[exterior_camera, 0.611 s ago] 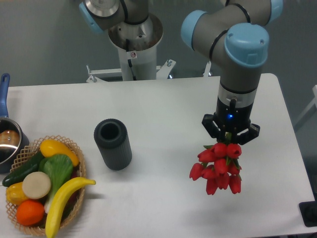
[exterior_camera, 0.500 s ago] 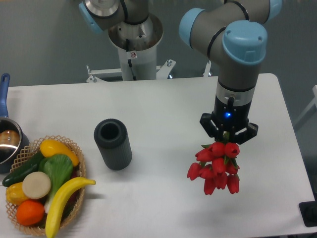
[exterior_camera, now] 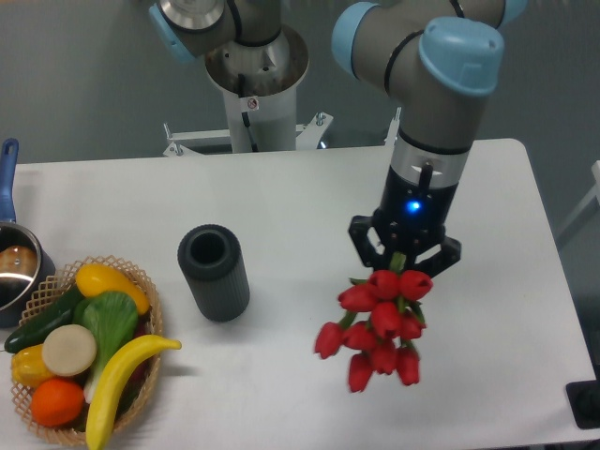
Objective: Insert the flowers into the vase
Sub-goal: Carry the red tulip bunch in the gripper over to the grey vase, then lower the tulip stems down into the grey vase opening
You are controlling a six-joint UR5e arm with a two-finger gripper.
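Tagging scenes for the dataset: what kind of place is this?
Likely a robotics lab tabletop: the arm's pedestal stands behind a plain white table, the gripper holds flowers, and a vase and fruit basket look like staged props.

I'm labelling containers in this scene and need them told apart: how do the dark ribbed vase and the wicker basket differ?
The vase is dark grey, ribbed and tall for its width; the basket is tan, woven, low and wide. The vase's round mouth shows nothing inside, while the basket is heaped with a banana, an orange and other produce. The vase stands clear near mid-table; the basket sits at the front left corner. Both rest on the white table, open-topped.
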